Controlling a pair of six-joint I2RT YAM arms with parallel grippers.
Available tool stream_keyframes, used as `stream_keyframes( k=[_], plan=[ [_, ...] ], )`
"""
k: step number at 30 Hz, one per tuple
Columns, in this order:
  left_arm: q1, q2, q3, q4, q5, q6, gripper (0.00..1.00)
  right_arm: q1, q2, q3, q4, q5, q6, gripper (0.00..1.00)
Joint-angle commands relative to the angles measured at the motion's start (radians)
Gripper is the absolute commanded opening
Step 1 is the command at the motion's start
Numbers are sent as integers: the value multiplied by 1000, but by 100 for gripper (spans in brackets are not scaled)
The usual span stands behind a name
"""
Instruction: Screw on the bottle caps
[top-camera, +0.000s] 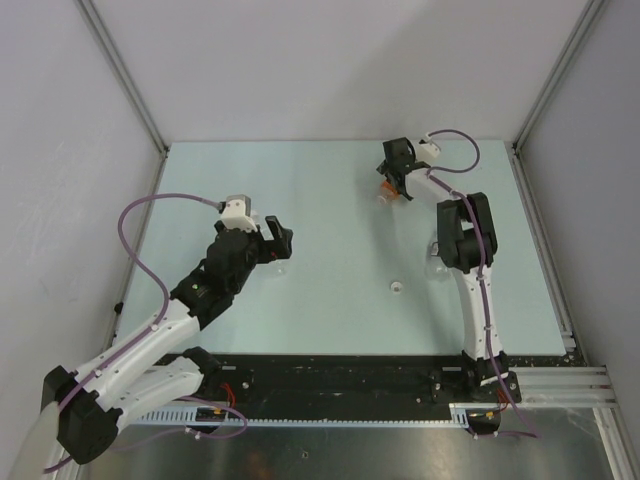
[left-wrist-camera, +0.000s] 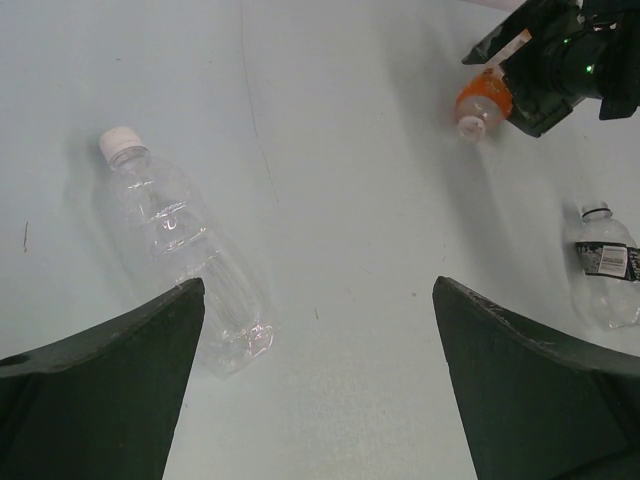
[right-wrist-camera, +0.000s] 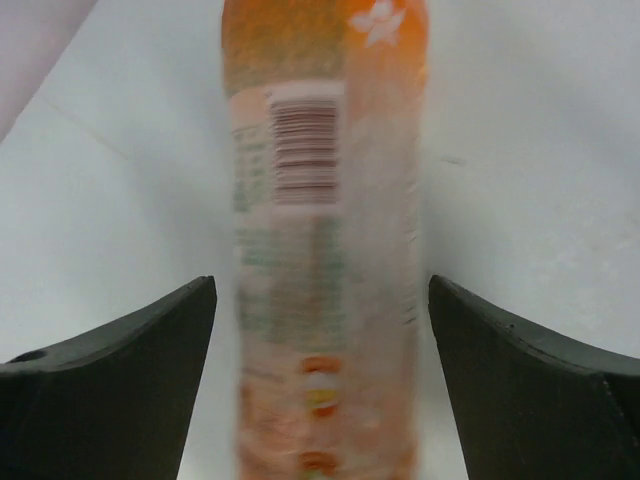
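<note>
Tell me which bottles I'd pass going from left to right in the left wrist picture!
clear bottle with a white cap → orange bottle → bottle with a dark label

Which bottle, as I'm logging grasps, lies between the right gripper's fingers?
The orange bottle, within the right gripper; the clear bottle and the dark-labelled bottle lie elsewhere.

Bottles (left-wrist-camera: 185, 265) (left-wrist-camera: 483, 100) (left-wrist-camera: 610, 265) — three, loose white cap (top-camera: 397, 287) — one
</note>
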Motion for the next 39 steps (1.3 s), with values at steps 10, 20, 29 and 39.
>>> stream_keyframes(
  k=[10, 20, 29, 39],
  plan=[
    [6, -79, 0, 28, 12, 54, 99, -1, -225, -266, 486, -508, -607, 42],
    [11, -181, 67, 30, 247, -43, 100, 121, -712, -503, 16, -1120, -1892, 39],
    [13, -332, 26, 30, 563, -32, 99, 308, -954, -608, -284, -1030, -2355, 39],
    [-12, -133, -29, 95, 935, -32, 100, 414, -1082, -612, -475, -1054, -2586, 38]
  ],
)
